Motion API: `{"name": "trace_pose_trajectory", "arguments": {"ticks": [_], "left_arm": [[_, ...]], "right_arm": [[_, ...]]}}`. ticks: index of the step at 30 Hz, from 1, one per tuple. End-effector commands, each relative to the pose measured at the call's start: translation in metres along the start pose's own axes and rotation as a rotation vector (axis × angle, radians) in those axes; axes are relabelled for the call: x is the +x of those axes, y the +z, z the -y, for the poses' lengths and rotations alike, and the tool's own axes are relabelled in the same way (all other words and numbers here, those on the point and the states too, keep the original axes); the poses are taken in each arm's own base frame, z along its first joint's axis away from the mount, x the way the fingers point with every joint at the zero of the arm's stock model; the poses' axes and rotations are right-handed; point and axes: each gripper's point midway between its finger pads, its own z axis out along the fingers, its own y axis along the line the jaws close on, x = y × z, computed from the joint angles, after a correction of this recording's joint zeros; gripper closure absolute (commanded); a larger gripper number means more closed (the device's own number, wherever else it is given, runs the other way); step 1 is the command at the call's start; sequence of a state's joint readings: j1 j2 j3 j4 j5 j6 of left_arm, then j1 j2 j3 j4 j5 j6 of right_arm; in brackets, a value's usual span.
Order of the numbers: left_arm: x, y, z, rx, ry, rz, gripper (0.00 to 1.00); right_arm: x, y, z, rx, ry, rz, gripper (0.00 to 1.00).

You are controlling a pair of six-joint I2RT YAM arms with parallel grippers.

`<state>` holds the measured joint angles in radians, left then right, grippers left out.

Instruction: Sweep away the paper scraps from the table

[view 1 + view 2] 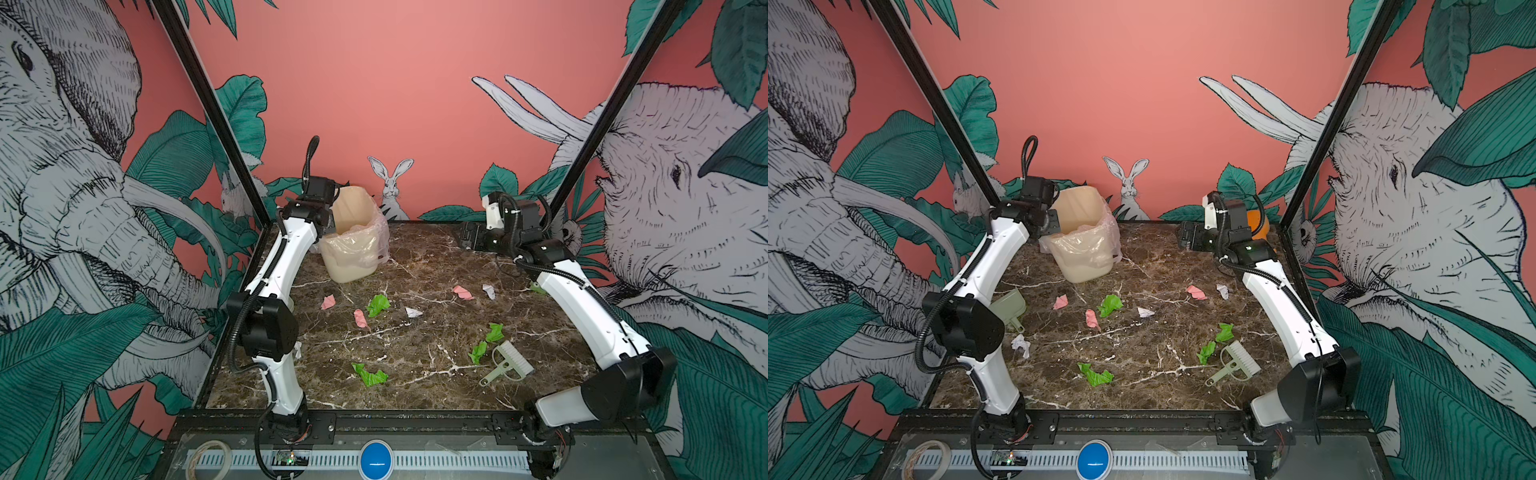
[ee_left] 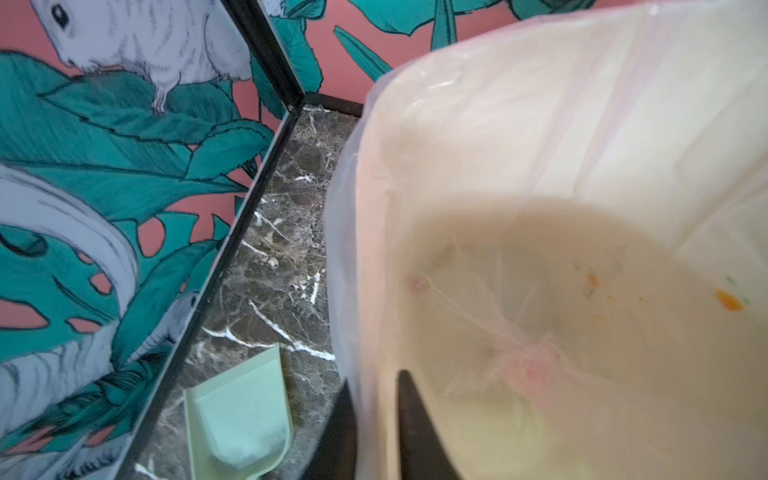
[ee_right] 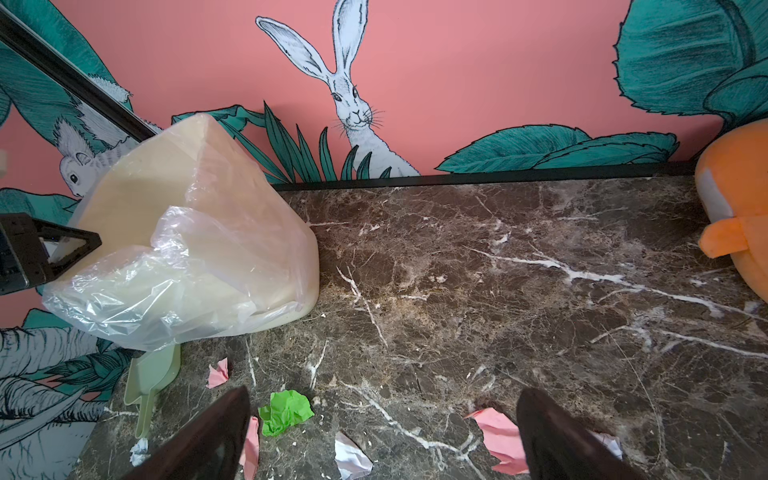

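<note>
paper scraps (image 3: 286, 412) on table (image 3: 457, 270), well below spread R gripper (image 3: 384, 392) fingers (image 3: 199, 440), untouched

Backdrop: coral-pink wall (image 1: 374, 83) mural, white rabbit (image 1: 390, 183) centre back, grey sketched elephant head (image 1: 62, 166) far left and rhino head far right, teal leaves (image 1: 241, 108) throughout, two black frame posts (image 1: 210, 108) slanting in from the upper corners, flat even lighting.

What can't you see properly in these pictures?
Dustpan: in a top view, the left arm covers part.
Orange toy: right wrist view, cut off by the picture edge.
Left fingers: left wrist view, cut off at the bottom edge; grip on the bin unclear.
Orange specks in the bin: left wrist view, too blurred to name.
</note>
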<state>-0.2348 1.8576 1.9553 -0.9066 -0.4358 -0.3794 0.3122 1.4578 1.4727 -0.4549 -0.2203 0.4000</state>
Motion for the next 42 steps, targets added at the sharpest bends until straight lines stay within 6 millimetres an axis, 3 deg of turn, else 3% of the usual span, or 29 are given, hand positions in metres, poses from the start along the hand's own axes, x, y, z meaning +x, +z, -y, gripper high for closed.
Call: {"name": "trace_pose_trajectory", "arguments": {"ticks": [1,4,10,14,15,21,28,36,42], "left_arm": [[-0.017,-0.031,-0.007,0.036,-0.028,0.069,0.61],[-0.022,-0.040,-0.009,0.044,0.002,0.086,0.43],[-0.032,-0.070,-0.017,0.075,0.026,0.143,0.16],[-0.025,-0.093,-0.016,0.131,0.045,0.167,0.08],[-0.021,-0.100,-0.015,0.140,0.062,0.174,0.07],[0.025,-0.131,0.002,0.208,0.186,0.164,0.01],[0.114,-0.151,0.048,0.405,0.264,0.096,0.01],[0.195,-0.171,0.111,0.673,0.368,-0.007,0.01],[0.225,-0.167,0.134,0.730,0.423,-0.068,0.01]], "right_arm": [[-0.002,-0.005,-0.001,0.008,-0.024,0.013,0.01],[0.006,-0.009,0.008,0.056,-0.039,-0.002,0.01],[0.040,-0.022,0.029,0.150,-0.051,-0.088,0.01],[0.071,-0.037,0.044,0.215,-0.031,-0.166,0.01],[0.092,-0.039,0.051,0.236,-0.011,-0.217,0.01],[0.171,-0.068,0.053,0.214,0.187,-0.339,0.01],[0.260,-0.097,0.065,0.403,0.367,-0.452,0.01],[0.312,-0.130,0.090,0.684,0.544,-0.513,0.01],[0.344,-0.121,0.093,0.675,0.792,-0.462,0.05]]}}
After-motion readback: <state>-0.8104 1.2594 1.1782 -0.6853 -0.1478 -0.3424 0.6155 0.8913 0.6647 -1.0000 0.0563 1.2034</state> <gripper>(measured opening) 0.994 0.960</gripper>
